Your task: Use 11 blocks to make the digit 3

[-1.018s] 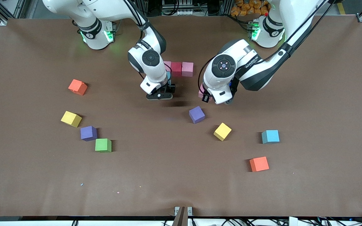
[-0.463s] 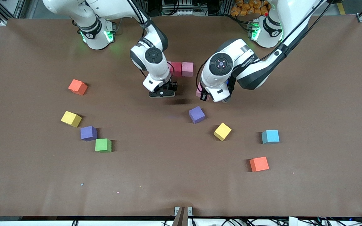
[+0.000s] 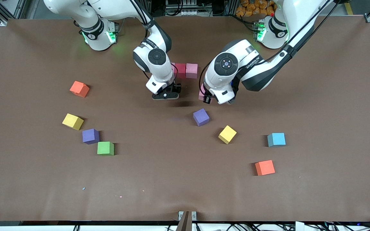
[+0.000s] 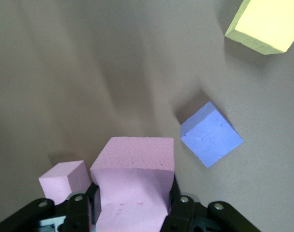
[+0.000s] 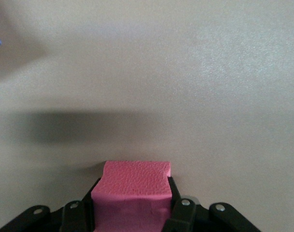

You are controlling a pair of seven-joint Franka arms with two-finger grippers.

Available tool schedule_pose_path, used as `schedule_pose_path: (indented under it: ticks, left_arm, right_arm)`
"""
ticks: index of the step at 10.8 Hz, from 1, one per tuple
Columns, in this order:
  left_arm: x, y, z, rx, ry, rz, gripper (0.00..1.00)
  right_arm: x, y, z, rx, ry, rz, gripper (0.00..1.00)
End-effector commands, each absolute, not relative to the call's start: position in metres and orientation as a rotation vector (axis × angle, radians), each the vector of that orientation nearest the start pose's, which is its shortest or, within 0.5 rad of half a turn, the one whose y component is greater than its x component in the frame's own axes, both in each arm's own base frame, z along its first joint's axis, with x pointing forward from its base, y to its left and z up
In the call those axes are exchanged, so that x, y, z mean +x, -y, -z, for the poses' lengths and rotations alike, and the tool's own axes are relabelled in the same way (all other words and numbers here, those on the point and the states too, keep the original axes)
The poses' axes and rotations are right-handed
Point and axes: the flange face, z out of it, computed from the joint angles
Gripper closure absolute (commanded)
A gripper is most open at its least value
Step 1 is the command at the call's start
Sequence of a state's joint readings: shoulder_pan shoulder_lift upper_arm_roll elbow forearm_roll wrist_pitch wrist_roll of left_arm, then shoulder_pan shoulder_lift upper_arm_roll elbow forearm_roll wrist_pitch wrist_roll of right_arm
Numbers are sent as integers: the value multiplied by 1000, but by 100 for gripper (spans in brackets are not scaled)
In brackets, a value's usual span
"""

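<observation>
1. Pink foam cube [image 4: 132, 183] sits clamped in the left gripper [image 4: 132, 212], over the table [image 3: 185, 192] beside a laid pink cube [image 4: 64, 179].
2. Right gripper [image 5: 132, 212] clamps a deeper pink block [image 5: 132, 186] near the red-and-pink row [image 3: 186, 70].
3. Placing stage, judging by the started figure; next needs flush alignment.
4. Loose cubes look matte and dimpled.

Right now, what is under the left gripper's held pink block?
In the left wrist view, bare brown table lies under the pink block in the left gripper, with another pink cube beside it. Whatever lies directly beneath is covered.
</observation>
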State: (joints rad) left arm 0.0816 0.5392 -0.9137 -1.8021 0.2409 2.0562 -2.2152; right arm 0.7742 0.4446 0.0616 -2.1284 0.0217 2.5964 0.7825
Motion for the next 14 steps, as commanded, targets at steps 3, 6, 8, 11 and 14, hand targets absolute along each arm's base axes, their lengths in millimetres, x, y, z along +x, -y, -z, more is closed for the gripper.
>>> schedule_pose_path:
  ticks: [3, 6, 8, 11, 14]
  left_arm:
    - [457, 420, -331, -2293, 2065, -340, 100]
    - [451, 422, -322, -2206, 2184, -353, 100]
    - [449, 425, -317, -2198, 2210, -371, 100]
    - [440, 428, -306, -2196, 2257, -395, 100]
    - [428, 433, -295, -2198, 2296, -420, 100]
  right_arm:
    - [377, -414, -197, -3120, 44, -36, 100]
    - [377, -414, -197, -3120, 45, -36, 100]
    - [385, -410, -201, -3115, -17, -29, 1]
    - [391, -415, -231, -3083, -6, 23, 0]
    - [424, -401, -277, -3120, -56, -31, 0]
